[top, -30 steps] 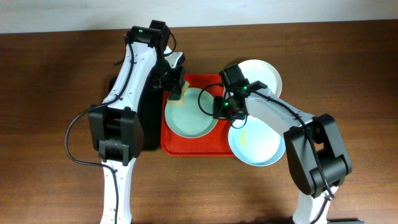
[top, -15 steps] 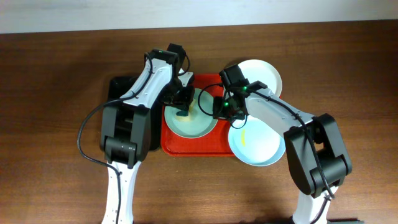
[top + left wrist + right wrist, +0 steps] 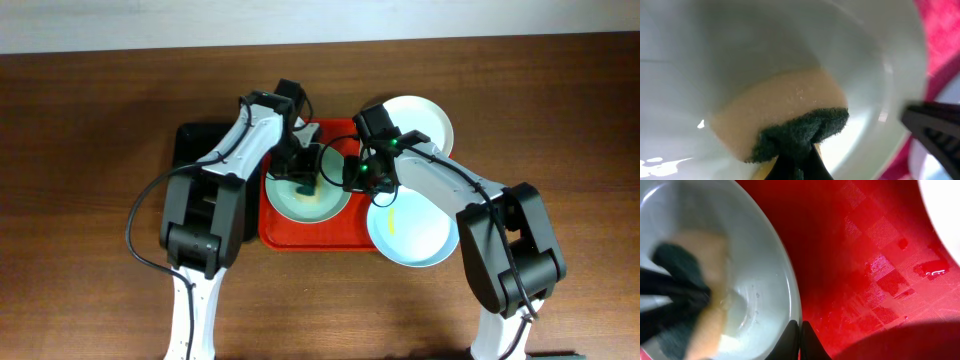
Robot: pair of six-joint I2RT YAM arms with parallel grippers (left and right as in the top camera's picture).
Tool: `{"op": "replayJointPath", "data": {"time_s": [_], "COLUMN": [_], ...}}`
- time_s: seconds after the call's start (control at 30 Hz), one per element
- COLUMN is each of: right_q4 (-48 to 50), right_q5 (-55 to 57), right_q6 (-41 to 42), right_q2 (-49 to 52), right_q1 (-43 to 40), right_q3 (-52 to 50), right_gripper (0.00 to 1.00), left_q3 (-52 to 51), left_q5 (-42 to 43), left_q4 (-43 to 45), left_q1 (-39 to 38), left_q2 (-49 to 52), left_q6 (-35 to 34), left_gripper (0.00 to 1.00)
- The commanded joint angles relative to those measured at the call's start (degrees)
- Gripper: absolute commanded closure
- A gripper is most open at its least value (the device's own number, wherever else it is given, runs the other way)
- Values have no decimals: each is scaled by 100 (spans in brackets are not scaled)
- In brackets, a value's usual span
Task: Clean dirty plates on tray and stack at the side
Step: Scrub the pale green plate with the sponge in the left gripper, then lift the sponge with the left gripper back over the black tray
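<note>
A pale mint green plate [image 3: 325,203] lies on the red-orange tray [image 3: 300,238]. My left gripper [image 3: 303,181] is shut on a sponge [image 3: 790,120], tan foam with a dark green pad, and presses it into the plate's bowl [image 3: 740,55]. My right gripper [image 3: 353,178] is shut on that plate's right rim [image 3: 795,300], its fingertips [image 3: 801,332] pinched over the edge. A light blue plate [image 3: 415,235] with a yellow smear lies on the tray's right side. A white plate [image 3: 425,118] lies behind it.
A black tray [image 3: 190,140] sits left of the red tray, mostly under my left arm. Wet patches shine on the red tray floor [image 3: 880,270]. Brown tabletop [image 3: 90,120] surrounds everything.
My left gripper has carried the sponge from the tray's back left corner down onto the middle of the mint green plate. The right arm has stayed on the rim.
</note>
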Motion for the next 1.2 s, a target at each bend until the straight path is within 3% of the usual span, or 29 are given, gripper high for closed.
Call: {"op": "replayJointPath", "data": {"time_s": [0.0,0.2,0.3,0.47,0.6,0.7,0.77,0.87,0.93,1.17], "right_q4": [22,22,24,20,7,-15,-46,-85,-83,-59], "right_q5": [-55,-55,-55,-55,-55,-55,-55,-50,-7,13], "right_q6": [-61,-61,-61,-61,-61,-61,-61,-61,-61,-61], "right_q2": [46,46,46,46,46,46,46,46,46,48], "right_q1": [37,37,37,37,37,37,37,37,37,37], "right_q3": [-72,-72,-72,-72,-72,-72,-74,-74,-74,-74], "right_gripper": [96,96,96,96,96,86,82,66,61,61], "left_q3": [-142,81,90,90,90,33,-42,-199,-514,-1692], "left_q5": [977,909,492,-1445,-2524,-3327,-3390,-3460,-3777,-3580], "left_q4": [-44,-70,-96,-546,-955,-1290,-1327,-1316,-1158,-317], "left_q1": [-225,39,168,420,632,887,1078,1296,1497,1880], "left_q2": [341,-363,-962,-2074,-2341,-2337,-2337,-2317,-2317,-2315], "left_q6": [-24,-28,-31,-59,-251,-669,-745,-835,-1154,-1233], "left_gripper": [100,100,100,100,100,100,100,100,100,100]}}
